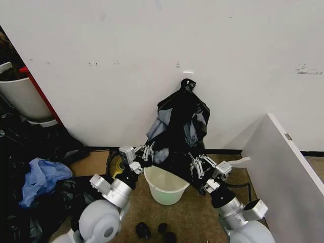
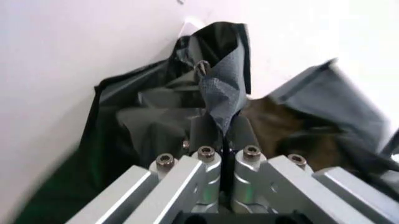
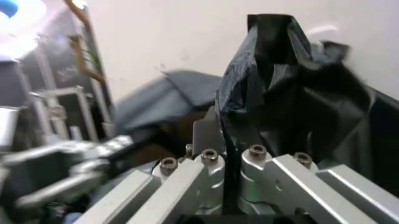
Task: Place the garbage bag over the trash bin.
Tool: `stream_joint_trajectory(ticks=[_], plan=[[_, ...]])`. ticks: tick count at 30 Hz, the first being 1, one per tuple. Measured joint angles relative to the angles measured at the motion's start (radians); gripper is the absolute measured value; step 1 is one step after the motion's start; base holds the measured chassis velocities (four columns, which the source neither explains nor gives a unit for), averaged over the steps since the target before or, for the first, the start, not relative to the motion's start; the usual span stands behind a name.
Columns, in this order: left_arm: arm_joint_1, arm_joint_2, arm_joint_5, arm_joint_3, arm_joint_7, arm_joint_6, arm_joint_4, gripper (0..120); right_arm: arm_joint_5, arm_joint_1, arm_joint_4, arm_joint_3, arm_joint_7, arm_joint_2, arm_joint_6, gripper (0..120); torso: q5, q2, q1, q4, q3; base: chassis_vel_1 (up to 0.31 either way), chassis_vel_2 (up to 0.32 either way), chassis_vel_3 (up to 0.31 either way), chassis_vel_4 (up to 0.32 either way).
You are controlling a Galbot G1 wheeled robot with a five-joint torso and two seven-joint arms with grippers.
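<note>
The garbage bag [image 1: 179,129] is glossy black plastic, hanging from a wall hook and spread out above the trash bin [image 1: 165,186], a cream-white bucket on the floor against the wall. My left gripper [image 1: 146,152] is shut on the bag's left edge, just above the bin's left rim. In the left wrist view a fold of the bag [image 2: 221,88] sits pinched between the fingers [image 2: 201,133]. My right gripper [image 1: 198,164] is shut on the bag's right edge, above the bin's right rim. The right wrist view shows the bag [image 3: 274,84] clamped between its fingers [image 3: 207,133], with the left gripper [image 3: 115,144] farther off.
A white panel [image 1: 286,172] stands on the right. Black bags and a blue bag [image 1: 43,179] pile up on the left beside a larger white tub [image 1: 23,96]. A cardboard box [image 1: 91,163] lies by the wall. Small dark objects [image 1: 152,230] sit on the floor in front.
</note>
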Motion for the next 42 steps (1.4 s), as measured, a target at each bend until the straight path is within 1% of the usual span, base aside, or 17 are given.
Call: stream_joint_trajectory(ticks=[2, 5, 6, 10, 13, 16, 18, 20, 21, 25, 28, 31, 36, 39, 42], plan=[[0.029, -0.013, 0.025, 0.004, -0.005, 0.003, 0.002, 0, -0.019, 0.020, -0.030, -0.010, 0.038, 0.004, -0.014, 0, 0.0000, 0.000, 0.000, 0.0001, 0.000, 0.000, 0.000, 0.000, 0.000], [0.050, -0.033, 0.025, 0.011, -0.008, 0.004, 0.018, 0, -0.038, 0.034, -0.063, -0.022, 0.073, 0.005, -0.032, 0, 0.0000, 0.000, 0.000, 0.0001, 0.000, 0.000, 0.000, 0.000, 0.000], [0.050, -0.033, 0.025, 0.011, -0.008, 0.004, 0.018, 0, -0.038, 0.034, -0.063, -0.022, 0.073, 0.005, -0.032, 0, 0.0000, 0.000, 0.000, 0.0001, 0.000, 0.000, 0.000, 0.000, 0.000], [0.059, -0.070, 0.021, 0.021, -0.002, -0.005, 0.065, 0, -0.052, 0.050, -0.110, -0.024, 0.067, -0.003, -0.023, 0, -0.0002, 0.000, 0.000, 0.0000, 0.000, 0.000, 0.000, 0.000, 0.000], [0.050, -0.088, 0.005, 0.023, 0.010, -0.011, 0.080, 0, -0.048, 0.066, -0.139, -0.021, 0.058, -0.003, -0.008, 0, 0.0000, 0.000, 0.000, 0.0001, 0.000, 0.000, 0.000, 0.000, 0.000], [0.023, -0.117, -0.046, 0.025, 0.024, -0.008, 0.100, 0, -0.032, 0.092, -0.175, -0.006, 0.053, 0.000, 0.004, 0, 0.0000, 0.000, 0.000, 0.0000, 0.000, 0.000, 0.000, 0.000, 0.000], [0.005, -0.135, -0.084, 0.028, 0.025, 0.003, 0.125, 0, -0.022, 0.106, -0.198, 0.002, 0.053, 0.003, 0.010, 0, 0.0000, 0.000, 0.000, 0.0000, 0.000, 0.000, 0.000, 0.000, 0.000], [-0.008, -0.148, -0.095, 0.031, 0.029, 0.009, 0.153, 0, -0.016, 0.111, -0.225, 0.002, 0.052, 0.005, 0.020, 0, 0.0000, 0.000, 0.000, 0.0000, 0.000, 0.000, 0.000, 0.000, 0.000], [-0.008, -0.148, -0.095, 0.031, 0.029, 0.009, 0.153, 0, -0.016, 0.111, -0.225, 0.002, 0.052, 0.005, 0.020, 0, 0.0000, 0.000, 0.000, 0.0000, 0.000, 0.000, 0.000, 0.000, 0.000], [-0.020, -0.168, -0.103, 0.038, 0.046, 0.012, 0.208, 0, -0.022, 0.116, -0.268, 0.008, 0.032, 0.010, 0.045, 0, 0.0001, 0.000, 0.000, 0.0000, 0.000, 0.000, 0.000, 0.000, 0.000], [-0.023, -0.176, -0.104, 0.040, 0.055, 0.012, 0.230, 0, -0.023, 0.121, -0.282, 0.012, 0.030, 0.010, 0.050, 0, 0.0000, 0.000, 0.000, -0.0001, 0.000, 0.000, 0.000, 0.000, 0.000], [-0.020, -0.197, -0.120, 0.043, 0.068, 0.008, 0.262, 0, -0.034, 0.122, -0.308, 0.012, 0.035, 0.007, 0.054, 0, 0.0000, 0.000, 0.000, -0.0001, 0.000, 0.000, 0.000, 0.000, 0.000], [0.002, -0.218, -0.154, 0.045, 0.075, 0.001, 0.279, 0, -0.089, 0.115, -0.318, 0.014, 0.043, 0.003, 0.054, 0, 0.0000, 0.000, 0.000, -0.0001, 0.000, 0.000, 0.000, 0.000, 0.000], [0.031, -0.224, -0.163, 0.047, 0.073, 0.003, 0.283, 0, -0.110, 0.104, -0.306, 0.016, 0.045, -0.007, 0.027, 0, 0.0000, 0.000, 0.000, 0.0000, 0.000, 0.000, 0.000, 0.000, 0.000], [0.059, -0.218, -0.137, 0.048, 0.057, 0.003, 0.290, 0, -0.129, 0.085, -0.297, 0.004, 0.044, -0.016, -0.005, 0, -0.0001, 0.000, 0.000, 0.0001, 0.000, 0.000, 0.000, 0.000, 0.000]])
